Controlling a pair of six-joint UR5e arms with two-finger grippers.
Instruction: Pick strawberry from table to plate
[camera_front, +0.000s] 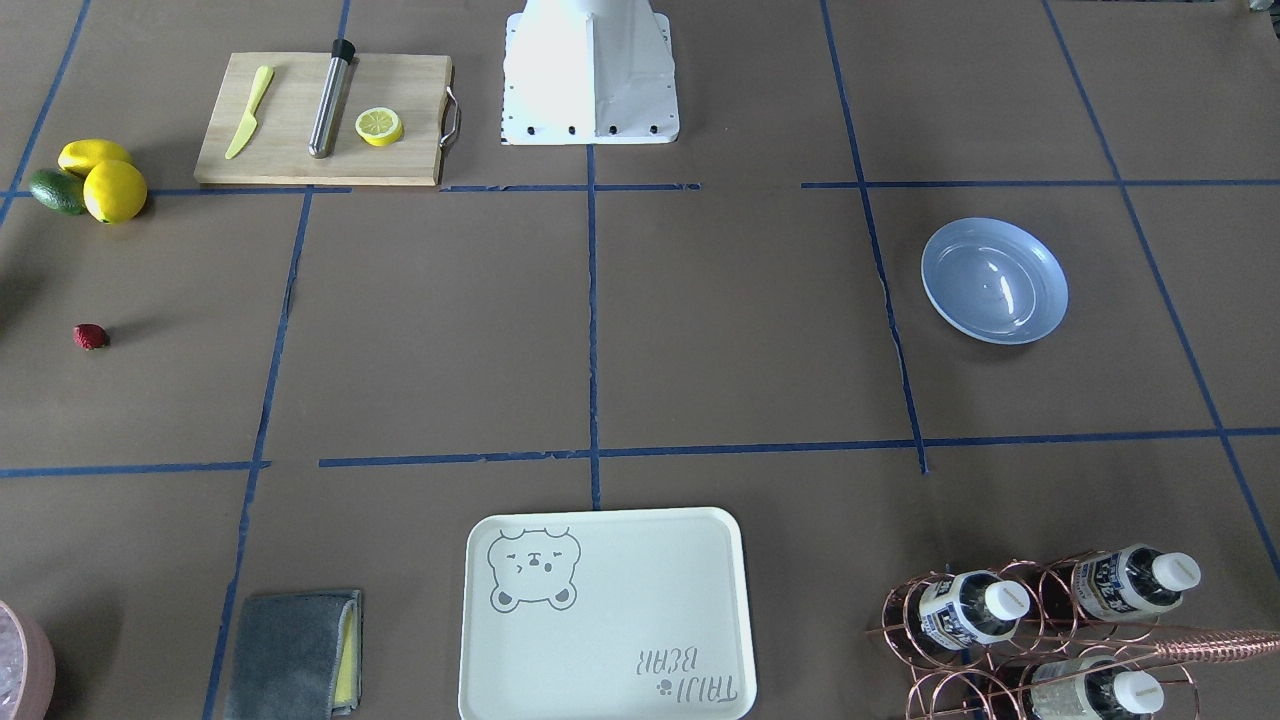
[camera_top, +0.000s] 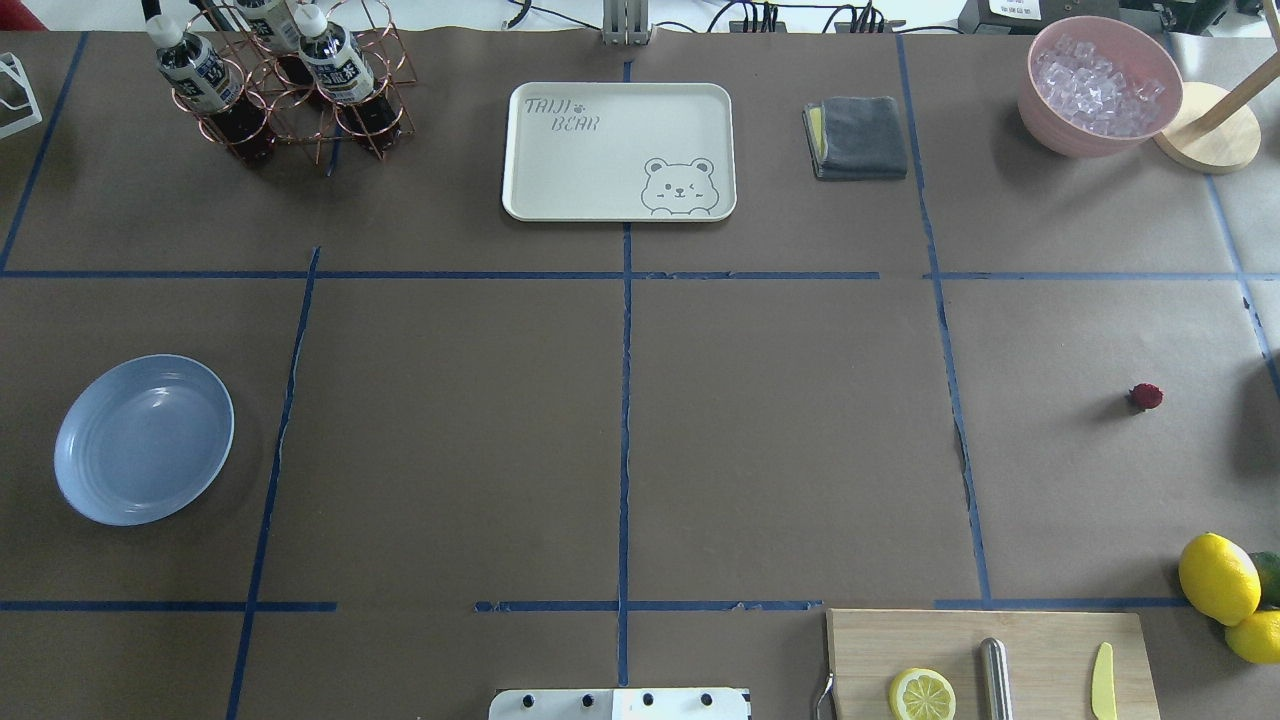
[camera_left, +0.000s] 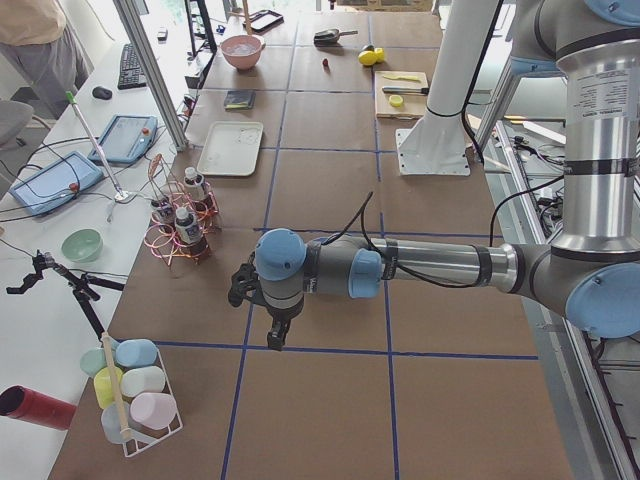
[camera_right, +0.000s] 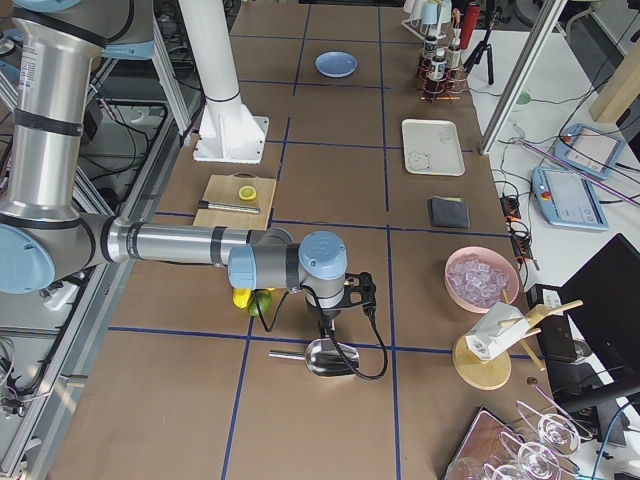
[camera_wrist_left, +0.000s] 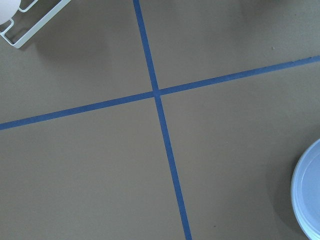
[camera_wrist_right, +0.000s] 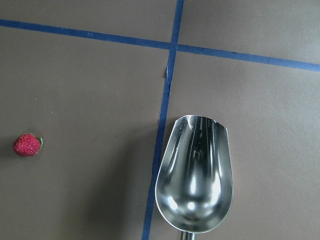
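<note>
The pink bowl (camera_top: 1052, 128), well right of the cream bear tray (camera_top: 580, 165), is heaped with clear ice cubes (camera_top: 1098, 78); the copper wire rack (camera_top: 290, 100), left of the tray, holds dark bottles (camera_top: 335, 65) with white caps; the plate (camera_top: 143, 440), round, shallow and glossy light blue, sits left of the tray, nearer the robot; the strawberry (camera_top: 1146, 396), small, dark red and pitted, lies on the brown paper table (camera_top: 780, 430) far right of the tray, well apart from the plate; the left gripper (camera_left: 278, 335) and right gripper (camera_right: 326, 322) hang over the table, fingers parted or closed I cannot tell.
</note>
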